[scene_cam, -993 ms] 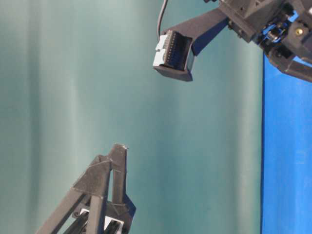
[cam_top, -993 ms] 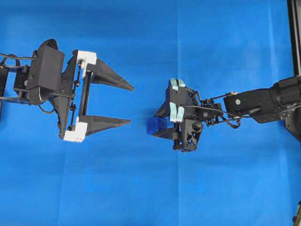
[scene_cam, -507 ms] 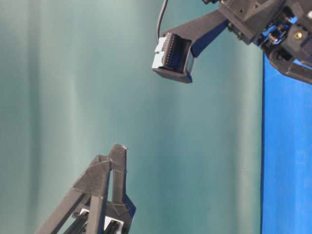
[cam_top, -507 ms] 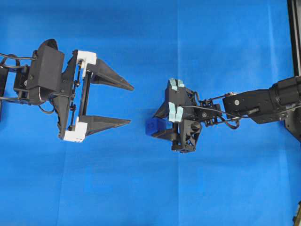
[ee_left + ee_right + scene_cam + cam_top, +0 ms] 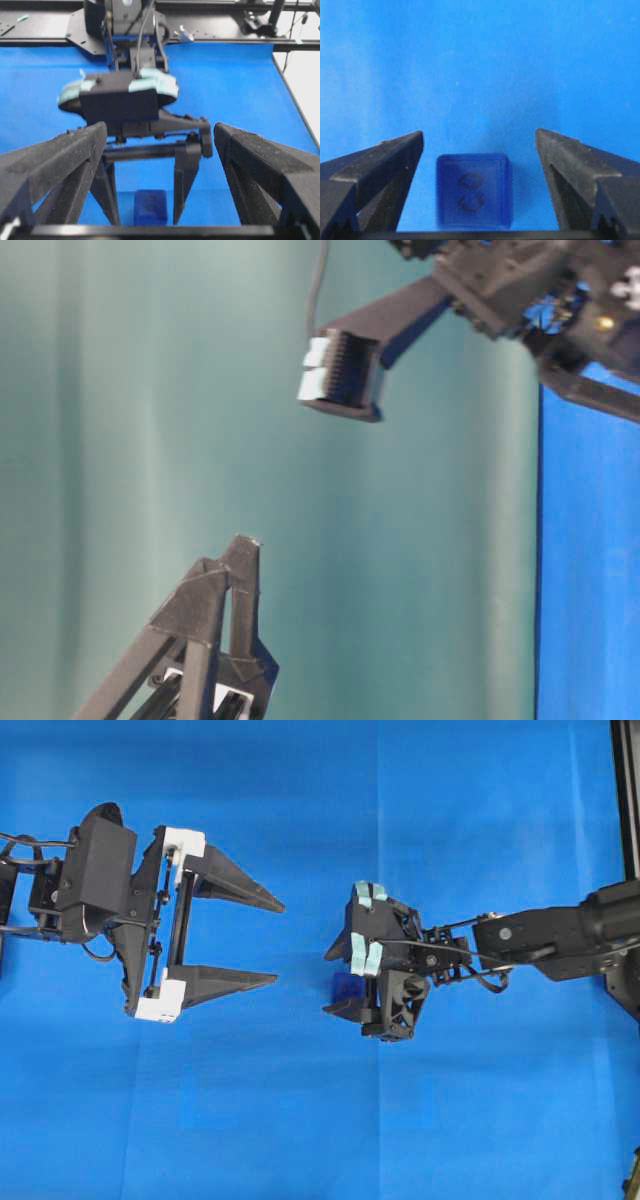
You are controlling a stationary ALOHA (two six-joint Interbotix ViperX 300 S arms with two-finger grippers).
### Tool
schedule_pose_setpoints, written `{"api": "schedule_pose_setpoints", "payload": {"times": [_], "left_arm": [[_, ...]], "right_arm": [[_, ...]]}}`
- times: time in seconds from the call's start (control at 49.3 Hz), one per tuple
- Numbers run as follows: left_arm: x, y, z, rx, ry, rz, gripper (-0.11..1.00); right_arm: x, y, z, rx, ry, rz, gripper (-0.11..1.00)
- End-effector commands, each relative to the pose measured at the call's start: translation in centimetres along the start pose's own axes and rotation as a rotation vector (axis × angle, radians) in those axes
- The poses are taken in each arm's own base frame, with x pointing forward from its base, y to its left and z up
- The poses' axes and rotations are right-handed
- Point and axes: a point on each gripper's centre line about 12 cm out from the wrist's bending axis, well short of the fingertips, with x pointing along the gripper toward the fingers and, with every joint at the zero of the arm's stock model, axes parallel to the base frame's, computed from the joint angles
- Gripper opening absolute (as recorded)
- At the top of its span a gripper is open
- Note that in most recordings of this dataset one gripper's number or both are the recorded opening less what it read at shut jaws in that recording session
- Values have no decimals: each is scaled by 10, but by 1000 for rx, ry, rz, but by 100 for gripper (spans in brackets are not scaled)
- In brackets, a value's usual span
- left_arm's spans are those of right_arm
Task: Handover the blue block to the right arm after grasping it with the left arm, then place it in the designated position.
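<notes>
Overhead view: my left gripper (image 5: 262,942) hangs over the left half of the desk (image 5: 300,1120), its two pointed fingers spread wide and aimed toward the centre, with nothing between them. My right gripper (image 5: 334,982), with its pale green-grey wrist patches, sits just right of centre and points back toward the left one; the two are apart, with bare blue cloth between them.

Right wrist view: the blue block (image 5: 473,190) rests on the cloth between my right fingers (image 5: 385,165), one face showing two faint ring marks. The jaws stand wide, with a clear strip of cloth visible on each side of the block, so neither finger touches it.

Left wrist view: the block (image 5: 150,206) lies on the cloth directly below my right gripper (image 5: 145,187), between its two downward-slanting fingers, and in line with the gap between my own left fingers (image 5: 60,160) in the foreground.

Table-level view: parts of both grippers and their linkages show against a teal backdrop, with blue cloth at the right.
</notes>
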Motion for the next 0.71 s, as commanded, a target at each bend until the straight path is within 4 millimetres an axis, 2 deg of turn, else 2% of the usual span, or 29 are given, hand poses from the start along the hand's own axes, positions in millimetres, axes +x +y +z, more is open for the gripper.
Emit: {"api": "schedule_pose_setpoints", "payload": {"times": [0.0, 0.345, 0.689], "left_arm": [[-3, 0, 13, 3, -38, 0, 93], [-3, 0, 13, 6, -38, 0, 93], [-3, 0, 13, 6, -41, -1, 93]], "right_arm": [[-19, 13, 25, -13, -56, 21, 90], [-85, 26, 62, -62, -134, 16, 90], [-149, 31, 85, -121, -233, 5, 90]]}}
